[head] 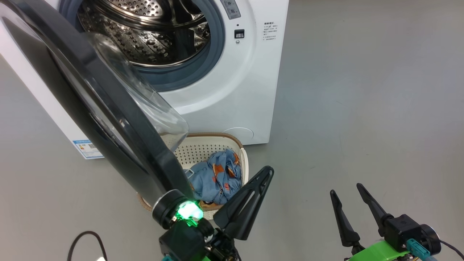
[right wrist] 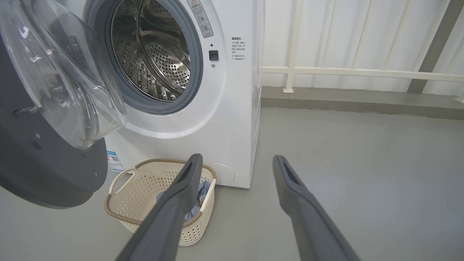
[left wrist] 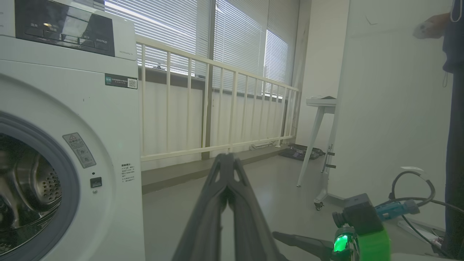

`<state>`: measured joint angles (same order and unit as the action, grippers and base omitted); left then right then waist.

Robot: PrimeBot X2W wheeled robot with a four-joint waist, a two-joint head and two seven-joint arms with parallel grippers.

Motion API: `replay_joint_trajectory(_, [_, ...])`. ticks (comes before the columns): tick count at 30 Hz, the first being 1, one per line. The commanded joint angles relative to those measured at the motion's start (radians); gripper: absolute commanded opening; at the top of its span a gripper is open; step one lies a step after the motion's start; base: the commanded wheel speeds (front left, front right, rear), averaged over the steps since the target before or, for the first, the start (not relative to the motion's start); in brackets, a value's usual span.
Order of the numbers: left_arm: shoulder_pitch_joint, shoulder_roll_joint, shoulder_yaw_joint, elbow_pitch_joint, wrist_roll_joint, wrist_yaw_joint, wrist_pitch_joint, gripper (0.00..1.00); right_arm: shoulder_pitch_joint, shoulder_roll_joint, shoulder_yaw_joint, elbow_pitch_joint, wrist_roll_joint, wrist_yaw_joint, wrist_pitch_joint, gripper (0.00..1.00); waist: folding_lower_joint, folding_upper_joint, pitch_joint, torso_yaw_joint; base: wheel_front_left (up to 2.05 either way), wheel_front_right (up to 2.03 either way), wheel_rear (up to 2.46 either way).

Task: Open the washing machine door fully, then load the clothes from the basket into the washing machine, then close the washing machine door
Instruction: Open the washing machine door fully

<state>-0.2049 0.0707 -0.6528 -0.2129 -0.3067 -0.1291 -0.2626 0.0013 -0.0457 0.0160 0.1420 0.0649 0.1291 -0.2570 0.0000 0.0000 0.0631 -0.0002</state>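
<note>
Head view: my left end effector (head: 266,174) is pressed together, its two dark fingers closed on nothing and pointing up and to the right. It shows in front of the near right corner of the basket (head: 203,149). My right end effector (head: 346,190) hangs further right above the grey floor (head: 362,108), fingers spread wide and empty.

The washing machine door (head: 108,108) stands swung out on the left. Its clear glass bowl (head: 152,105) bulges toward the washing machine (head: 235,90), and from my angle its lower edge overlaps the basket's left part. The steel drum (head: 145,36) is exposed behind it.

The basket sits on the floor just in front of the machine, below the opening. The clothes (head: 217,177) lie bunched inside it, light blue fabric with orange prints.

In the right wrist view, a blue label sticker (right wrist: 115,161) shows at the machine's lower corner.
</note>
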Motion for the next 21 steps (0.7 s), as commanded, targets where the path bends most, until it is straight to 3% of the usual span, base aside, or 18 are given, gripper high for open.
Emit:
replay_joint_trajectory(1, [-0.018,-0.003,0.04,-0.019,-0.001,-0.002,0.001,0.0,-0.022,-0.004,0.023,-0.02,0.005,0.002,-0.005,1.0,0.0,0.0,-0.002,0.003,0.0,0.0,0.0])
replay_joint_trajectory(10, [0.007,0.014,0.022,0.086,-0.01,-0.002,0.001,0.0,-0.021,-0.004,0.029,-0.018,0.006,0.002,-0.005,1.0,0.0,0.0,-0.005,0.008,0.0,0.0,0.0])
replay_joint_trajectory(21, [0.018,0.017,0.079,0.226,-0.009,-0.002,0.001,0.0,-0.024,-0.004,0.022,-0.018,0.009,0.002,-0.005,1.0,0.0,0.0,0.009,0.008,0.0,0.0,0.0])
